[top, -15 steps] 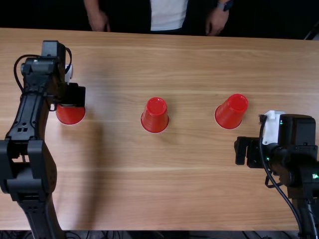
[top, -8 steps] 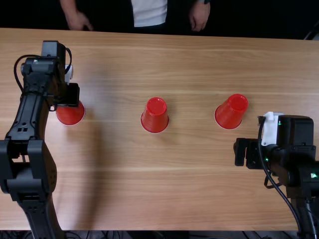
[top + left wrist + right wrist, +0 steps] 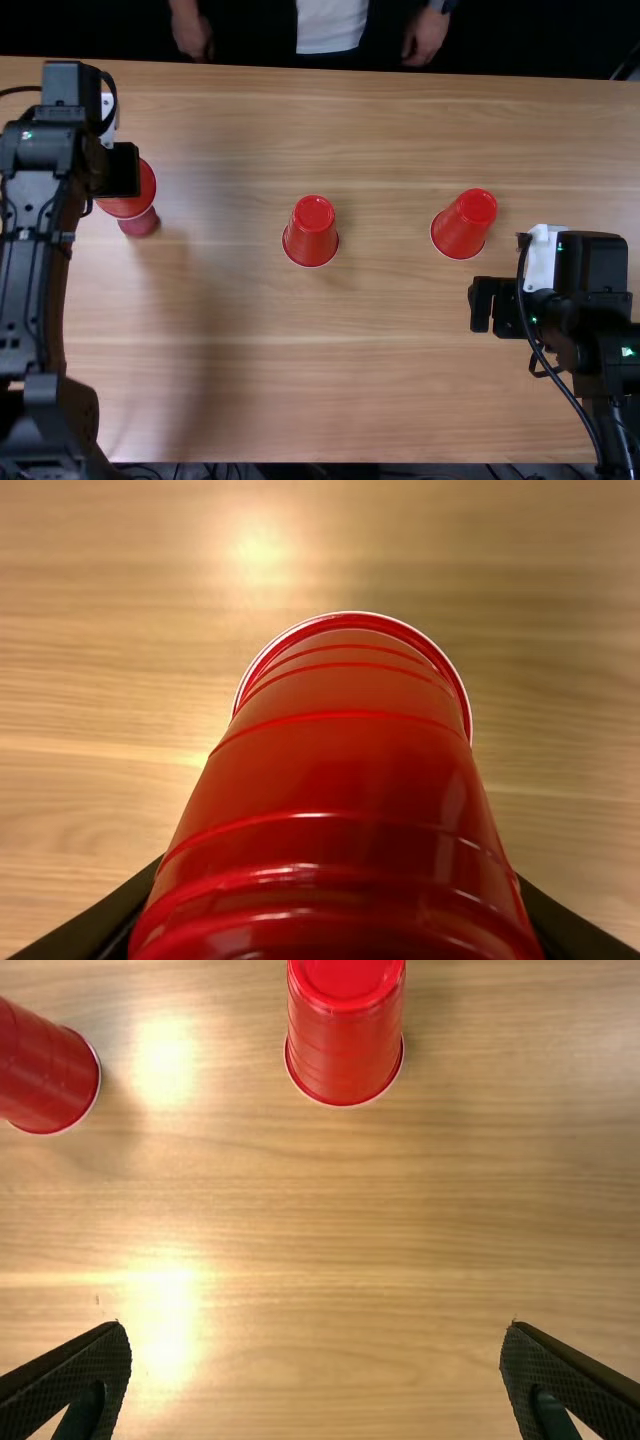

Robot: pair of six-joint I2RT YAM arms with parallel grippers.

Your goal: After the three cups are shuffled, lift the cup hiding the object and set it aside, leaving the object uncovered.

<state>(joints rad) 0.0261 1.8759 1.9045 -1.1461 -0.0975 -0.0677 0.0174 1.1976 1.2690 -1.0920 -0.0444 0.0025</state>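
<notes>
Over on the left, left fingers [image 3: 75,938] clamped on the red cup [image 3: 140,195] now hold it off the surface [image 3: 300,340], uncovering a small reddish object [image 3: 138,224].

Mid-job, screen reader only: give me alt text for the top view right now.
The left gripper grips an upside-down red plastic cup at the left of the light brown wooden table, a small dark reddish shape beside it. A middle red cup and a right red cup stand upside down; the right gripper sits open near the latter.
</notes>
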